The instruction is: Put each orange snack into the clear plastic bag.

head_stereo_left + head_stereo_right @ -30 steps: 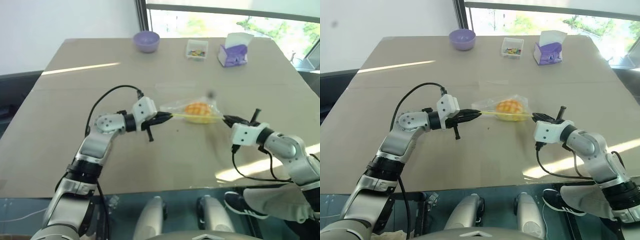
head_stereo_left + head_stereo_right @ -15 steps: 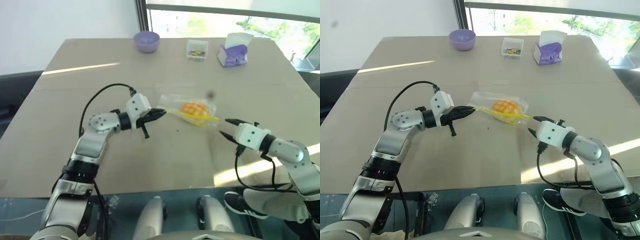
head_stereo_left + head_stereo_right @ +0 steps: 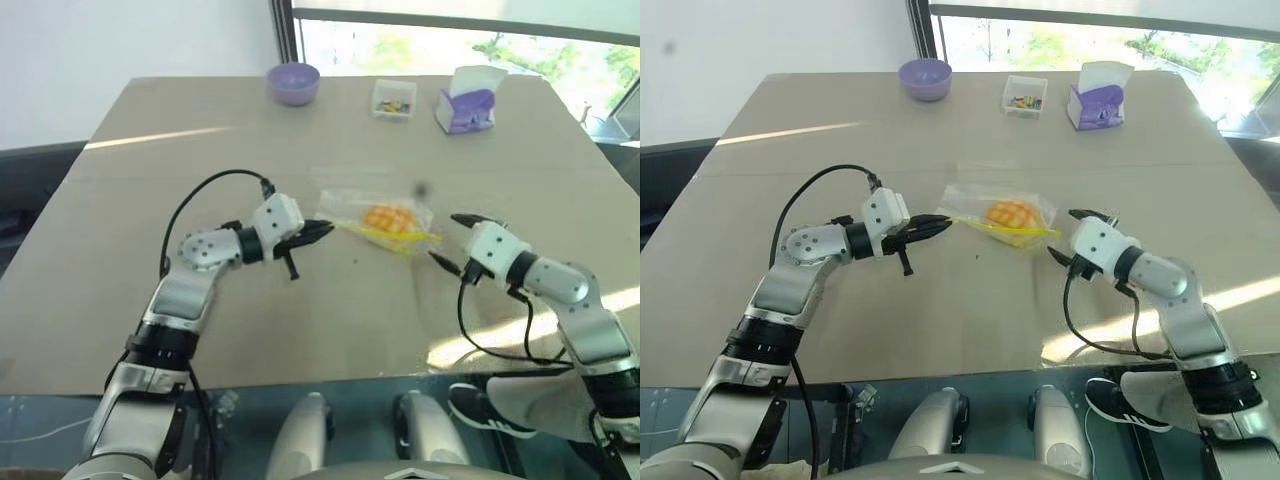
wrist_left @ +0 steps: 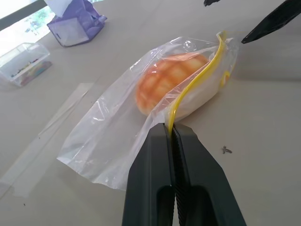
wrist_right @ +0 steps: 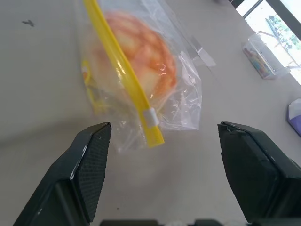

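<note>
The orange snack [image 3: 390, 217] is sitting inside the clear plastic bag [image 3: 377, 221], which is lying on the tabletop [image 3: 300, 140] between your two arms. Your left pincer [image 3: 322, 228] is pinching the bag's yellow zip strip [image 4: 197, 82] at its left end, fingers closed on it. Your right pincer [image 3: 1068, 237] is hovering just right of the bag, fingers spread wide and holding nothing. Along the far edge you are seeing a purple bowl [image 3: 293, 80], a small clear box [image 3: 393, 99] and a purple tissue box [image 3: 466, 105].
</note>
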